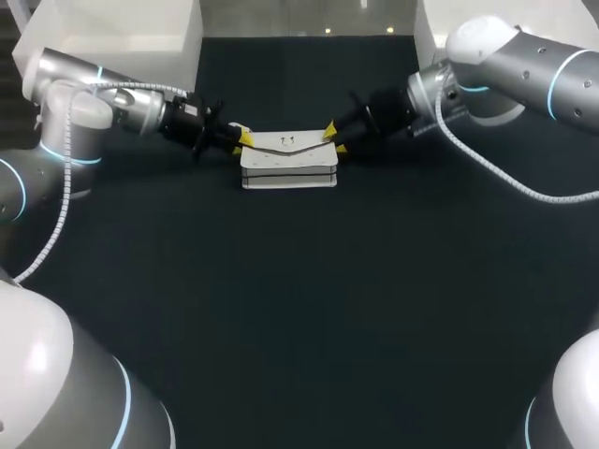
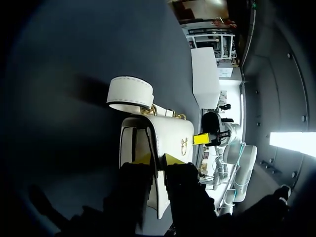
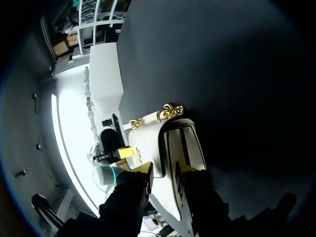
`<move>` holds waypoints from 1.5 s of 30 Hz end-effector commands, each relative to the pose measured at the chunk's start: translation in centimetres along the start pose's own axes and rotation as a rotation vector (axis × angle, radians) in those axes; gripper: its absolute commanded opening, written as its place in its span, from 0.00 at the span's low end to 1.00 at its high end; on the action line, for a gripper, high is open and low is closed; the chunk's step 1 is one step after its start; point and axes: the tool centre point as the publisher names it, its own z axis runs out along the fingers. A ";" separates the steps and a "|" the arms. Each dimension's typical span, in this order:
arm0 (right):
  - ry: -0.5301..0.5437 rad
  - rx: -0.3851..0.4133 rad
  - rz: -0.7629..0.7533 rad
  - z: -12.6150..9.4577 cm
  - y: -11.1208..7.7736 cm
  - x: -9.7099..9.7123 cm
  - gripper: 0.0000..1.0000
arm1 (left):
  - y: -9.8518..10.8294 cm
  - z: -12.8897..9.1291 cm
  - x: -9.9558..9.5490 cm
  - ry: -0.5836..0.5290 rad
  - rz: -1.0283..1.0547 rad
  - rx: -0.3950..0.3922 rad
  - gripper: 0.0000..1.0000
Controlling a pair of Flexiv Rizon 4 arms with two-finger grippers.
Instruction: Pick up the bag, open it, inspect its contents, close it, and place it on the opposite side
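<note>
the white bag [image 1: 288, 161] lies sideways in the upper middle, left claw [image 1: 245, 138] pinching its left end, right claw [image 1: 329, 134] pinching its right end, both equally near.

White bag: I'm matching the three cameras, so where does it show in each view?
Head view: white bag mid-table, toward the far edge, between left tool and right tool.
Left wrist view: white bag between the left tool's fingers.
Right wrist view: white bag between the right tool's fingers.
Shared landmark: the tools' yellow tips at both bag ends.
</note>
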 end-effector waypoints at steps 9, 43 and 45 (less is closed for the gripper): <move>0.001 0.002 -0.003 -0.2 -0.1 0.0 0.00 | 0.5 -0.3 0.1 0.004 0.023 0.005 0.49; -0.173 -0.157 -0.052 -8.0 -0.7 -1.0 1.00 | 4.6 -1.1 0.3 -0.054 -0.077 -0.018 0.19; -0.183 -0.158 -0.052 -8.0 -0.7 -1.1 1.00 | 4.7 -1.1 0.3 -0.057 -0.078 -0.019 0.13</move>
